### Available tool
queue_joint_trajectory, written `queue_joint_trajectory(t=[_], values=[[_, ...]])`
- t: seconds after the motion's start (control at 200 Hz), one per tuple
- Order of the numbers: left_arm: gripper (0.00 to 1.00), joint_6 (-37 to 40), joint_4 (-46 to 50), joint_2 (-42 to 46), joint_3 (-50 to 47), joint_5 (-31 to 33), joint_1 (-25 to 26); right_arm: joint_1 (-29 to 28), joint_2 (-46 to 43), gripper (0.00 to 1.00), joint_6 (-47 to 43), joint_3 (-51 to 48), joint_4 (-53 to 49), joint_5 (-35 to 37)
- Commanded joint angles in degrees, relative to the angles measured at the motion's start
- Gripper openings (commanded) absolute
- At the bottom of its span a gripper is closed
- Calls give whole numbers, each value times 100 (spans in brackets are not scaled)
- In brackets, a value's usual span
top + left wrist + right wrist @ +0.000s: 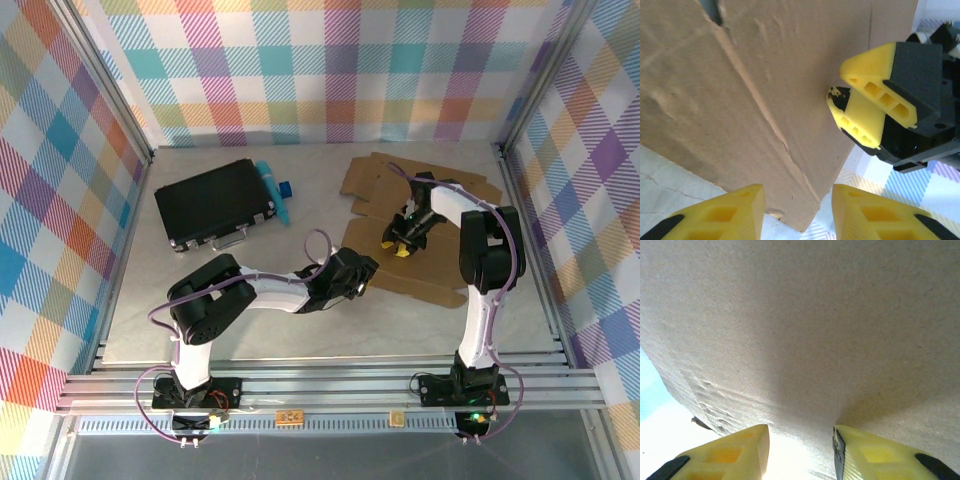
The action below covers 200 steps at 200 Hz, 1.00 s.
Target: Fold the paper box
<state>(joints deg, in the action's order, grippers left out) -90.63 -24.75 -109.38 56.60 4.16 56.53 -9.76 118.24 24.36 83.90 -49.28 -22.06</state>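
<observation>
The paper box [425,275] lies unfolded on the right half of the table [300,200], the left gripper [797,192] straddling a corner and the right gripper [801,432] facing a panel, both claws parted, grasping nothing; we judge a pinch could miss the thin edge and shove the sheet.

The plain brown corrugated cardboard paper box [425,280] is an even tan, looking paler and greyer in the right wrist view. The black rectangular case [215,203] has silvery trim; the teal tube-like object [272,190] beside it carries a darker blue piece [286,187]. The table [400,330] is pale grey with faint veining. The walls [330,70] wear a pastel plaid of teal, orange, yellow, pink and purple. The left gripper [797,200] and right gripper [800,440] have yellow fingers on black bodies. The left arm [275,290] and right arm [478,300] are white and black, with purple cables [318,240].
</observation>
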Motion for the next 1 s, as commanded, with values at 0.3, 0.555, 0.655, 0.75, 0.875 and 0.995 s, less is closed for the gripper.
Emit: queue_joint_trajectory(t=[0.3, 0.555, 0.655, 0.75, 0.875, 0.995], values=[[55, 72, 2476, 605, 457, -285, -124, -152, 167, 38, 179, 152, -114, -528], [60, -416, 1423, 682, -355, -248, -260, -411, 309, 37, 623, 388, 58, -764], [62, -317, 1665, 677, -352, -208, -326, -444, 348, 37, 664, 493, 17, -755], [62, -300, 1282, 664, -574, -71, -409, -456, 376, 37, 651, 544, -29, -769], [61, -21, 754, 500, -561, -73, -535, -457, 190, 38, 563, 616, -120, -634], [61, 169, 995, 579, -393, -48, -538, -339, -238, 45, 354, 939, -207, -225]])
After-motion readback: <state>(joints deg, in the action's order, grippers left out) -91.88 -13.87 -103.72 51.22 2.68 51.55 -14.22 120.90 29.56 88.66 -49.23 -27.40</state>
